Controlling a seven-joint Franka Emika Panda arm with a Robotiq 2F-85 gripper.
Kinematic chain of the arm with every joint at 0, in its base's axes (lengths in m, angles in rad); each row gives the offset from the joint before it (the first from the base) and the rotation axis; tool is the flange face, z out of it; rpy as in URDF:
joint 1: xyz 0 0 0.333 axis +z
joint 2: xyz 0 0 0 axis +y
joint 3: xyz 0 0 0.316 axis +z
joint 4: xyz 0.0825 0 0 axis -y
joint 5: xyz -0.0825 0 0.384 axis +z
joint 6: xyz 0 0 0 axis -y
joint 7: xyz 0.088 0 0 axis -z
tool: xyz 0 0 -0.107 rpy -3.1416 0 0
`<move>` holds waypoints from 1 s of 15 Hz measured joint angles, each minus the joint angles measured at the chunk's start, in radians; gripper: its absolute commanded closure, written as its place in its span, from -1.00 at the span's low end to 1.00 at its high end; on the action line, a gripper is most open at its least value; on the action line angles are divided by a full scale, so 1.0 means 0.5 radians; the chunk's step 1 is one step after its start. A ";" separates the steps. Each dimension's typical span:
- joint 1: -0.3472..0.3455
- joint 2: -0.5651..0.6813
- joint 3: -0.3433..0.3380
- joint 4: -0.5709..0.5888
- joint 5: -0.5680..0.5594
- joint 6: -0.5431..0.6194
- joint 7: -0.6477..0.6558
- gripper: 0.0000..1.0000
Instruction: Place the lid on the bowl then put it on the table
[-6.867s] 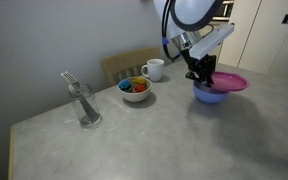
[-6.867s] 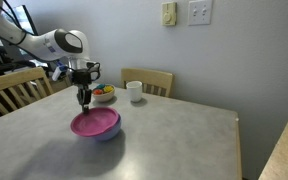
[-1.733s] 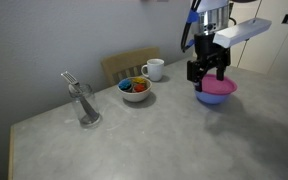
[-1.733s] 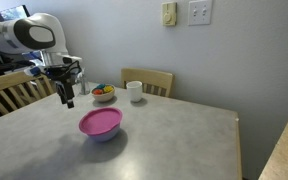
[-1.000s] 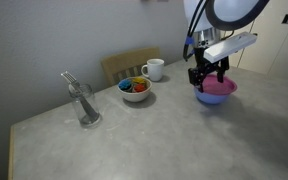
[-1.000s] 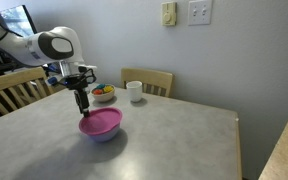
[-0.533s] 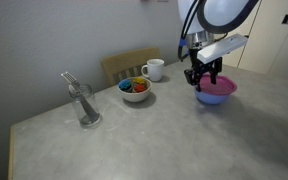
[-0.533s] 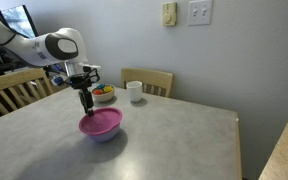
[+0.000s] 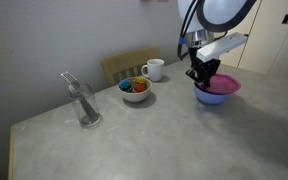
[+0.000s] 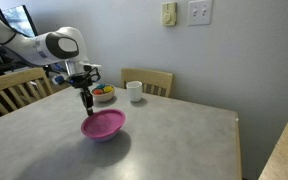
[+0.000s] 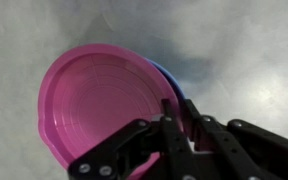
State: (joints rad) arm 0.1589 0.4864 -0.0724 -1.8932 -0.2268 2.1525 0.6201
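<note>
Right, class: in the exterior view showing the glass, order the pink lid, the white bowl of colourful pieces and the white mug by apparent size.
1. pink lid
2. white bowl of colourful pieces
3. white mug
The mug sits slightly farther back, so that gap is less sure.

Home dining corner: a grey speckled table [image 9: 134, 140] stands by a plain painted wall with a wooden chair [image 10: 147, 73] tucked behind it and a second chair [image 10: 6, 79] at one side. A white mug [image 9: 154, 69], a small bowl of colourful pieces [image 9: 135, 89] and a drinking glass [image 9: 85, 108] sit on top. A double switch plate [image 10: 200, 12] hangs on the wall; white panelled doors [image 9: 274, 30] stand behind.
</note>
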 measured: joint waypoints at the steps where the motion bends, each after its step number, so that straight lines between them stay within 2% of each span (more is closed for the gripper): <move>1: 0.000 0.000 -0.001 0.000 0.000 0.000 -0.002 1.00; 5: 0.000 0.000 -0.002 0.004 0.000 0.000 -0.003 1.00; 6: 0.000 0.000 -0.002 0.004 0.000 0.000 -0.003 0.48; 7: 0.000 0.000 -0.002 0.004 0.000 0.000 -0.003 0.46; 9: 0.000 0.000 -0.002 0.004 0.000 0.000 -0.003 0.22; 15: 0.000 -0.001 -0.019 -0.002 0.000 0.000 0.025 -0.64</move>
State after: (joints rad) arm 0.1587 0.4861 -0.0820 -1.8942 -0.2267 2.1525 0.6324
